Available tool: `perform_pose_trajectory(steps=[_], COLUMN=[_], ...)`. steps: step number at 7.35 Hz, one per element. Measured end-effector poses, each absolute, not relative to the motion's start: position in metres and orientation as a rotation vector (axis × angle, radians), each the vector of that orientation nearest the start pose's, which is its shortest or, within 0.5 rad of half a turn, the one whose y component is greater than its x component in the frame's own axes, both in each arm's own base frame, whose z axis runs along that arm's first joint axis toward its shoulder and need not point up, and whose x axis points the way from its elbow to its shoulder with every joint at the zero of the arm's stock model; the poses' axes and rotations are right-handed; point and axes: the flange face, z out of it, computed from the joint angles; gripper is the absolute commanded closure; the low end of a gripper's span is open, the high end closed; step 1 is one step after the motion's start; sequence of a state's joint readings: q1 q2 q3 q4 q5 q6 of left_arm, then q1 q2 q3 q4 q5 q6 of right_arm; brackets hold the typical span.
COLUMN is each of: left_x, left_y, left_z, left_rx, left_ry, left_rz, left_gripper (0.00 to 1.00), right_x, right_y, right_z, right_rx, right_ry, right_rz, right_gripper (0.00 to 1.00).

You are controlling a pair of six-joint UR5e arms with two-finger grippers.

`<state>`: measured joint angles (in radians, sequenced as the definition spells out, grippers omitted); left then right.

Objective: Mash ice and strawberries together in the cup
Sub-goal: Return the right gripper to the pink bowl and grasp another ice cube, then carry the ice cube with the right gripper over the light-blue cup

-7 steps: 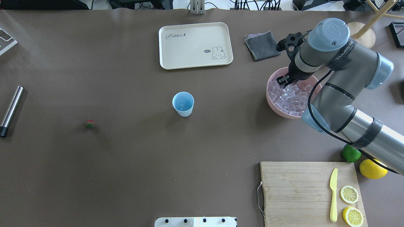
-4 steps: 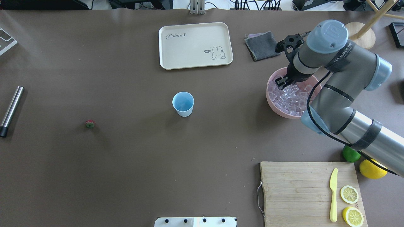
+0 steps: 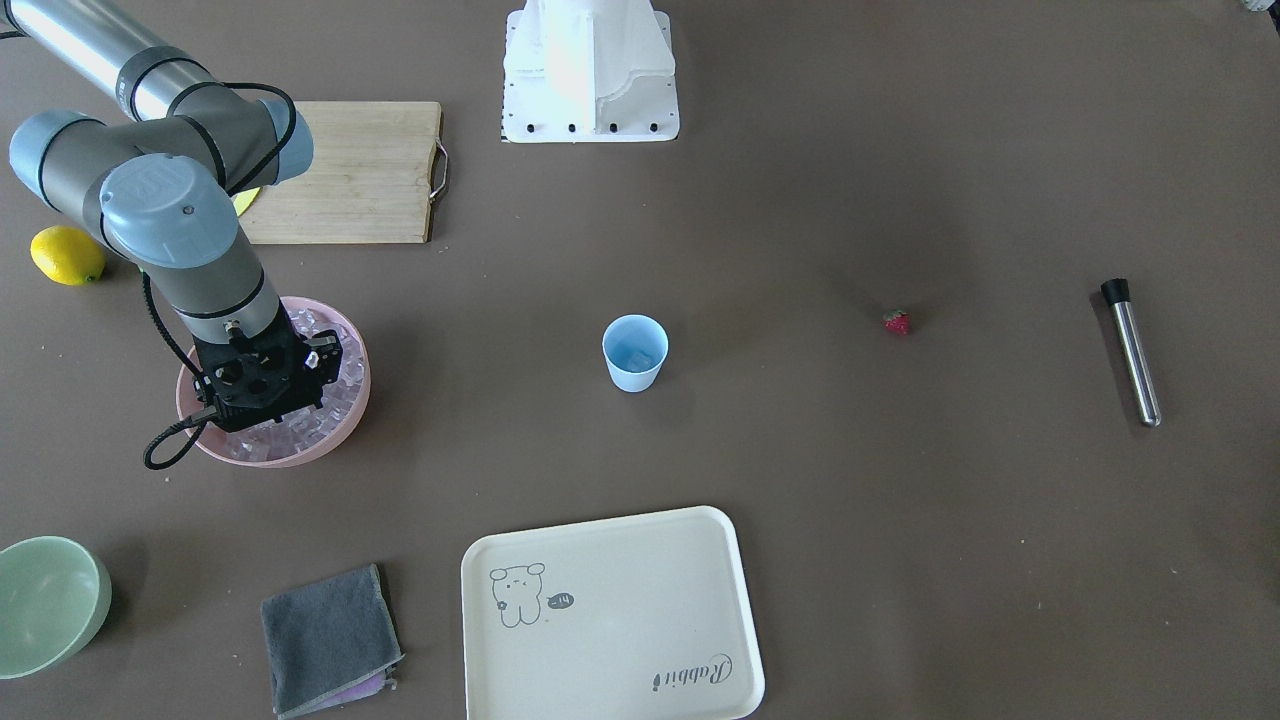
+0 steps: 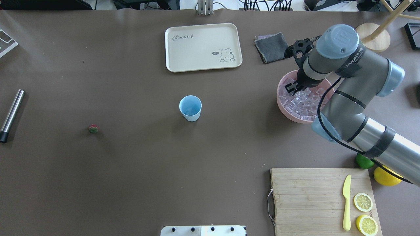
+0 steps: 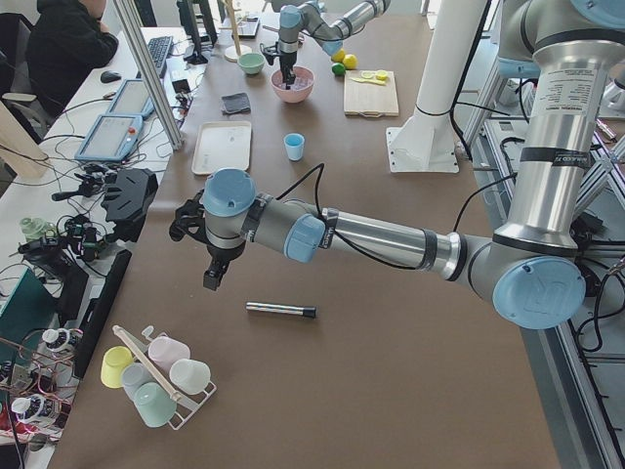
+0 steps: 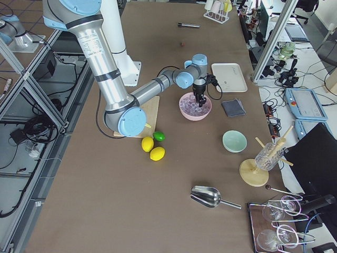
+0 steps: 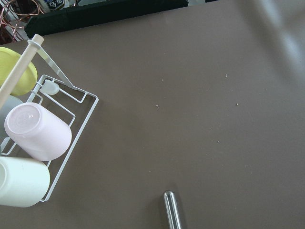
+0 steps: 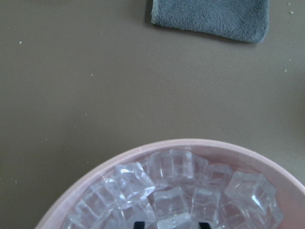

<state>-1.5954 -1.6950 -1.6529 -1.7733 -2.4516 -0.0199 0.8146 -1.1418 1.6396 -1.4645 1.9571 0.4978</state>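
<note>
The right tool (image 4: 290, 88) hangs spread, grasping nothing, over ice (image 4: 303, 103) heaped in a pink bowl (image 4: 284, 112) beside a grey cloth (image 4: 272, 47). The cup (image 4: 190, 108) and strawberry (image 4: 93, 128) stand well apart on the bench (image 4: 131, 170). Whether the left tool (image 5: 211, 281) is clenched cannot be told.

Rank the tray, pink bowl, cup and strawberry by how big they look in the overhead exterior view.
Largest to smallest:
1. tray
2. pink bowl, partly covered by the arm
3. cup
4. strawberry
No two look close in size.
</note>
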Motion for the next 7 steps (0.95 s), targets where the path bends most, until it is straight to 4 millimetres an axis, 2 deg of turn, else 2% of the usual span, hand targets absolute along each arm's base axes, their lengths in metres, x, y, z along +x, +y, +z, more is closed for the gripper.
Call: perform_pose_trajectory(steps=[2, 5, 6, 7], left_x=[-0.07, -0.07, -0.069, -0.069], left_y=[-0.551, -0.55, -0.55, -0.55], left_z=[0.518, 0.517, 0.517, 0.517], left_rx=[0.392, 0.394, 0.394, 0.393], left_ry=[0.867, 0.867, 0.867, 0.868], left_rz=[0.143, 0.144, 0.145, 0.145], left_gripper=[0.02, 0.02, 0.02, 0.02], right_x=[-0.379, -0.369, -0.361, -0.351], right_y=[-0.542, -0.546, -0.546, -0.545], right_z=[0.384, 0.377, 0.364, 0.342], right_rx=[0.26, 0.266, 0.279, 0.291], right_ry=[-0.656, -0.662, -0.686, -0.732], right_rz=[-0.365, -0.353, -0.347, -0.323], right_gripper=[0.84, 0.87, 0.87, 0.87])
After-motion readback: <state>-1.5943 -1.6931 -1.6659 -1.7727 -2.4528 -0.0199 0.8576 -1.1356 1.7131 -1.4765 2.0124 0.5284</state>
